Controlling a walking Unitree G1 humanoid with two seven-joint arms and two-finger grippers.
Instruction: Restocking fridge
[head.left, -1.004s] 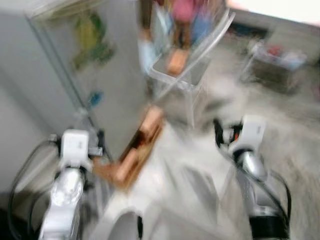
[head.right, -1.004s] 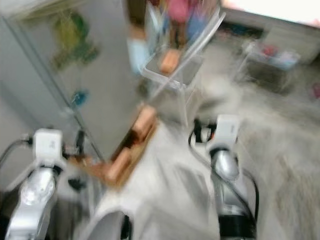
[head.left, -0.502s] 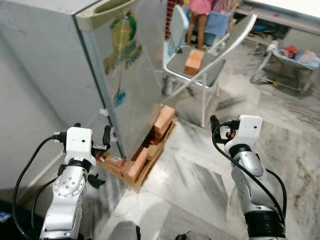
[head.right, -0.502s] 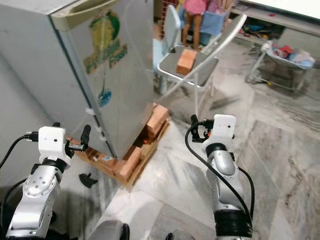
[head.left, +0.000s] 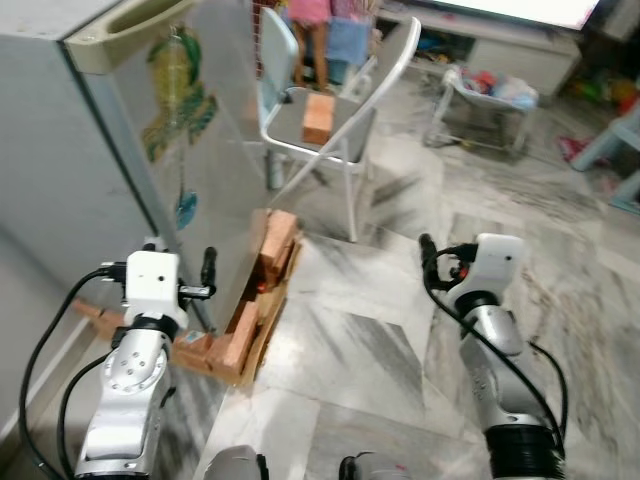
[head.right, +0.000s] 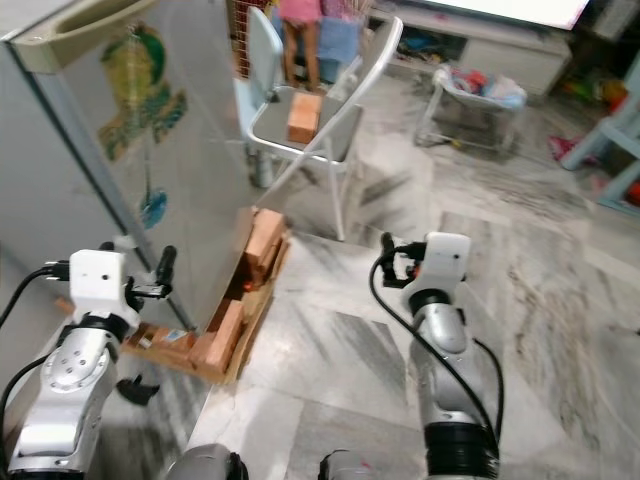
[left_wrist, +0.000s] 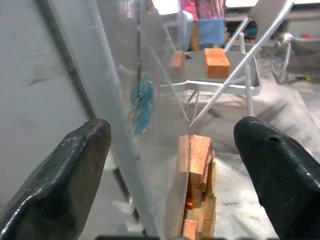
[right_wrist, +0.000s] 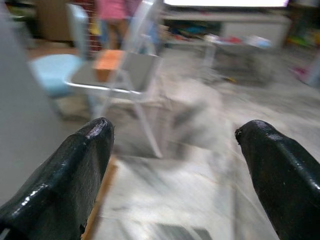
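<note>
Grey metal fills the space ahead of the left end effector (left_wrist: 170, 165): the fridge (head.left: 95, 130), its door shut and a green sticker (head.left: 178, 90) on the panel, stands just beyond the spread black fingers (left_wrist: 60, 175), which hold nothing. At the fridge's foot, below and slightly right of that end effector, lies a wooden pallet (head.left: 240, 345) with bricks (head.left: 275, 245) stacked on it. The right end effector (right_wrist: 175, 165) is likewise wide apart and empty, raised over bare marble floor (head.left: 370, 330). Well ahead of both stands a folding chair (head.left: 335, 120) with one orange block (head.left: 318, 118) on its seat; a person's legs (head.left: 310, 30) are visible behind it.

Judging by this, restocking has hardly begun. Nothing is in either end effector, no groceries can be made out, and the door is yet to be opened. What is left is essentially everything: approach, open, fetch items, place them inside.
</note>
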